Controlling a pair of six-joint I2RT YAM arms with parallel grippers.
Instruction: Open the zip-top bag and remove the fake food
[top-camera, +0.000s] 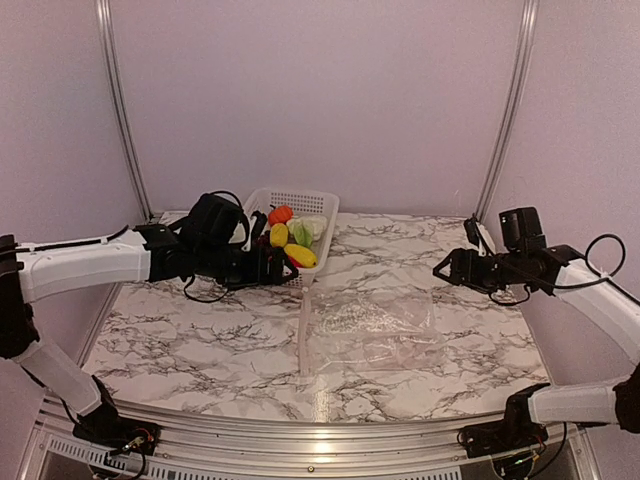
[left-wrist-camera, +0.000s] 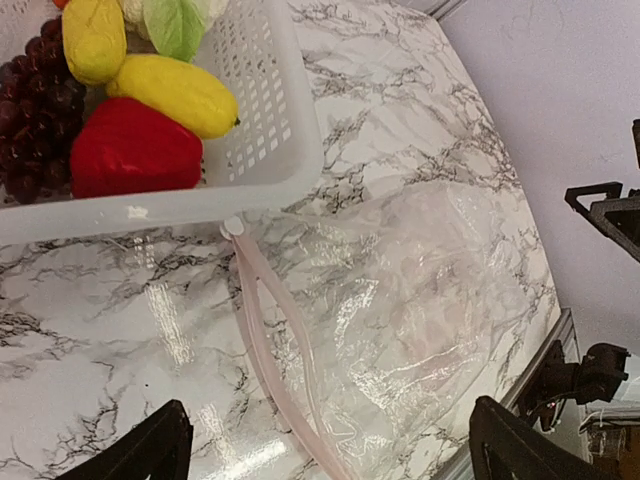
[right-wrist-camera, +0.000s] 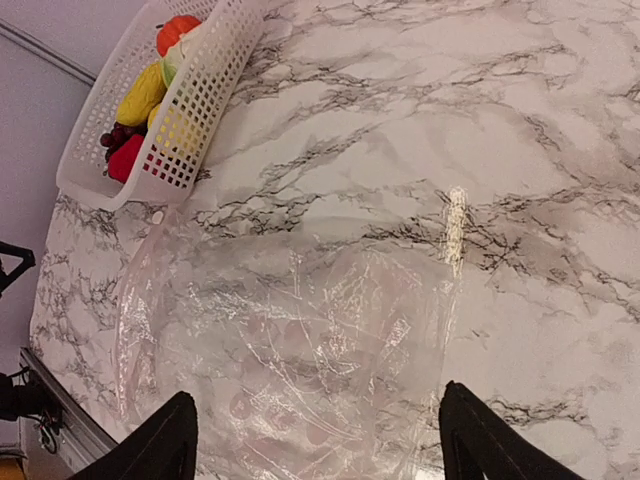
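Observation:
The zip-top bag (top-camera: 370, 325) lies flat and see-through on the marble table, its whitish zip strip (top-camera: 303, 330) at the left edge, parted in the left wrist view (left-wrist-camera: 270, 330). Nothing shows inside the bag (right-wrist-camera: 300, 340). The fake food sits in the white basket (top-camera: 322, 205): orange fruit (top-camera: 280, 214), cabbage (top-camera: 308, 230), two yellow pieces (left-wrist-camera: 175, 93), red piece (left-wrist-camera: 130, 150) and grapes (left-wrist-camera: 35, 110). My left gripper (top-camera: 270, 265) is open and empty beside the basket's near corner, above the zip strip's far end (left-wrist-camera: 335, 450). My right gripper (top-camera: 445, 270) is open and empty, above the bag's right side (right-wrist-camera: 315, 450).
The basket (left-wrist-camera: 260, 80) stands at the back of the table against the wall, touching the bag's zip corner. Metal rails run up both back corners. The table's front rail (top-camera: 320, 420) lies just beyond the bag's near edge.

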